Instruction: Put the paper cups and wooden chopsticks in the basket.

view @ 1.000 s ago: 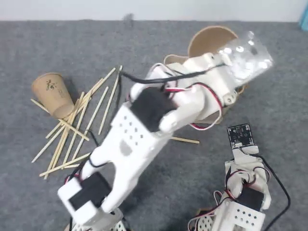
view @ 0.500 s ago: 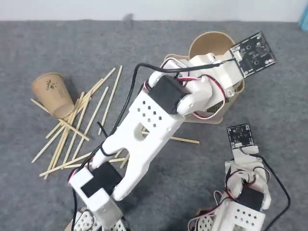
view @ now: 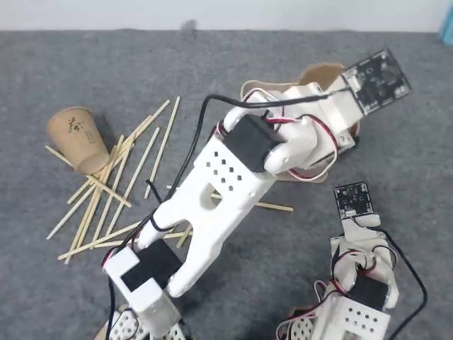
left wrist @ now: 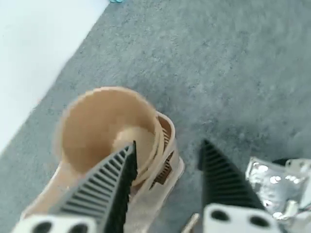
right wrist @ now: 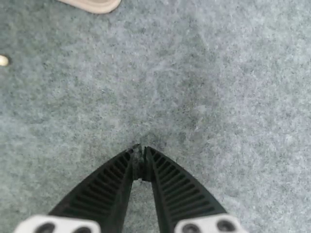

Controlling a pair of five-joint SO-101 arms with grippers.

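Cups in, one to go.
A paper cup [view: 78,138] lies tipped by the left edge of the tabletop [view: 42,64], beside the chopsticks [view: 113,184]. Toward the back, the left claw [left wrist: 168,144] gapes wide over the basket [left wrist: 167,170], so the other cups sit inside. The right claw [right wrist: 142,158] is pinched closed.

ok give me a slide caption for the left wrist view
Open left hand over cups in the basket on grey carpet.

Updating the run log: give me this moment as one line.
left end effector: open, over basket | paper cups: in basket | another paper cup, chopsticks: on table | right end effector: shut
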